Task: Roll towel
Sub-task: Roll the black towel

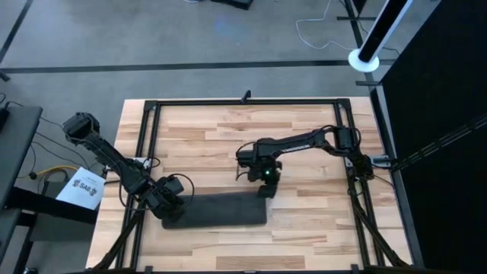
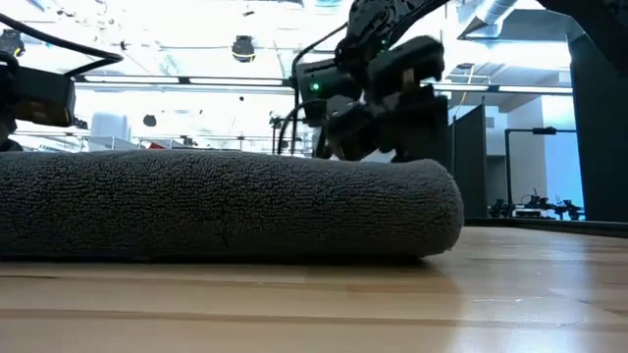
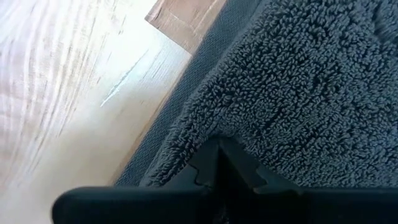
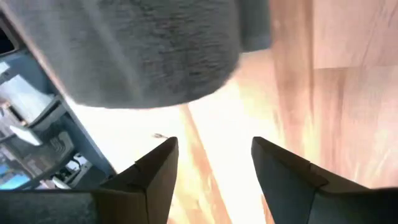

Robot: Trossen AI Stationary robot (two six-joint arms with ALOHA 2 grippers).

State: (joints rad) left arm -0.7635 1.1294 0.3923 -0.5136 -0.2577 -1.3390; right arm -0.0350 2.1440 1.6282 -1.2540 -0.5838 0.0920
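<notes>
From my station, the nearest thing is the dark charcoal-grey terry cloth towel (image 1: pixel 221 210), lying as a long, low, thick band along the near edge of the pale wooden plank surface (image 1: pixel 228 144); from table height it reads as a rounded bolster with a curved end, so I judge the rolling largely done or close to it. My left pincer (image 1: pixel 170 207) sits at the towel's left end, pressed right into the pile: its wrist camera is filled with terry loops and a flat hem, and the dark fingertips (image 3: pixel 219 163) look drawn together against the cloth, though I cannot tell whether they pinch a fold or merely press down. I take it to be there to pin that end so the roll does not loosen. Farther back, my right pincer (image 1: pixel 268 173) hangs just above and behind the towel's right end, clear of it, its fingers (image 4: pixel 157 168) spread moderately with only bare wood and bright glare between them, holding nothing, seemingly positioned to tuck or steady that end.
</notes>
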